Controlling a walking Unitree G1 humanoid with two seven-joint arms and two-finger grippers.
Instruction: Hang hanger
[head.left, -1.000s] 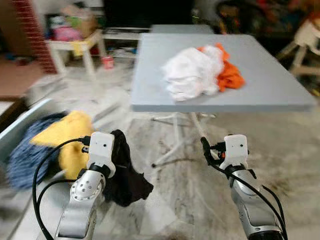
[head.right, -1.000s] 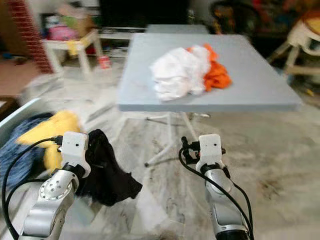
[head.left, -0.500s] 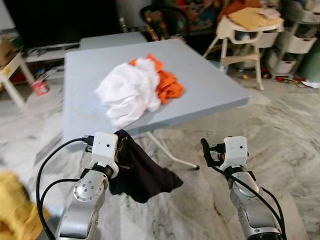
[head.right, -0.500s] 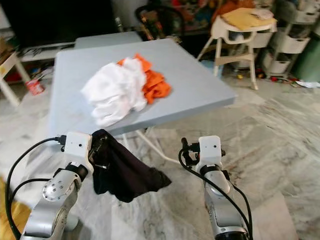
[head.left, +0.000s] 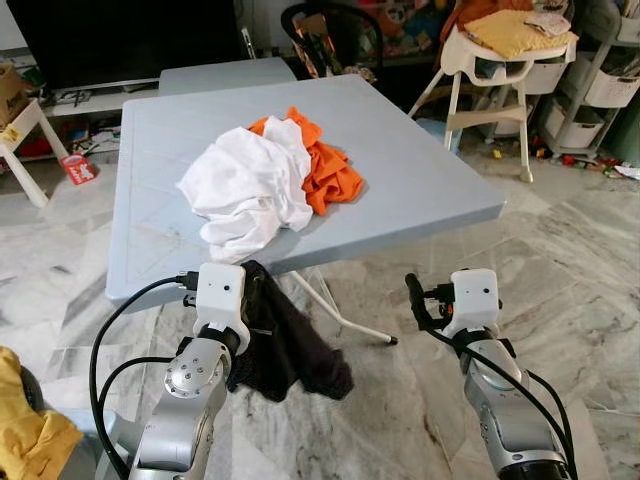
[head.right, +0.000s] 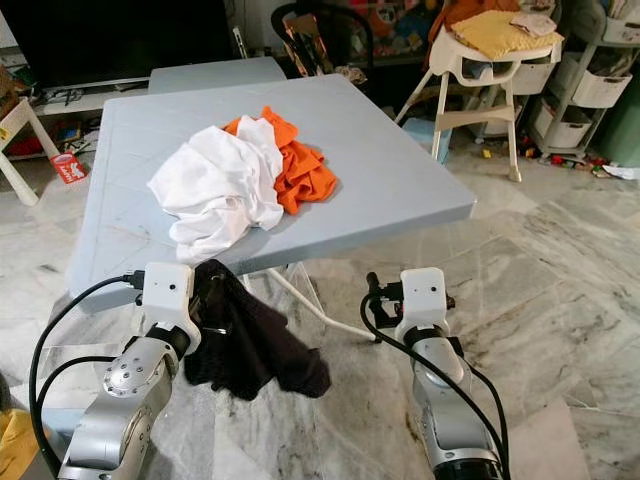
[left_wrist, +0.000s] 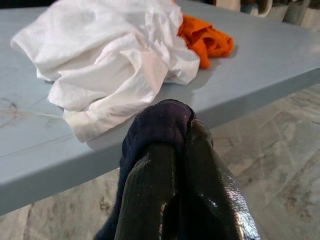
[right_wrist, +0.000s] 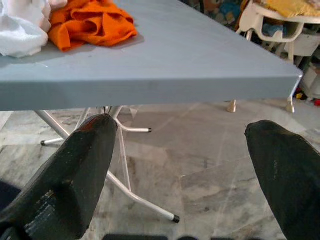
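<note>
My left gripper (left_wrist: 181, 131) is shut on a dark, almost black garment (head.left: 291, 349) that hangs down from its fingers, just before the near edge of a grey table (head.left: 420, 180). On that table lies a crumpled white garment (head.left: 250, 185) with an orange one (head.left: 328, 170) beside and partly under it. My right gripper (right_wrist: 182, 137) is open and holds nothing; it is level with the table's near edge, to the right of the dark garment. I can make out no hanger.
White metal table legs (head.left: 340, 315) cross under the table. A high chair (head.left: 500, 60) and storage shelves (head.left: 600, 80) stand at the back right, a small white table (head.left: 20, 125) and a red can (head.left: 78, 168) at the back left. Yellow cloth (head.left: 28, 440) lies at lower left.
The camera has swung right, away from the pile of yellow and blue cloth, and now faces the table. The dark garment has swung and now hangs straighter. Both grippers have moved sideways.
</note>
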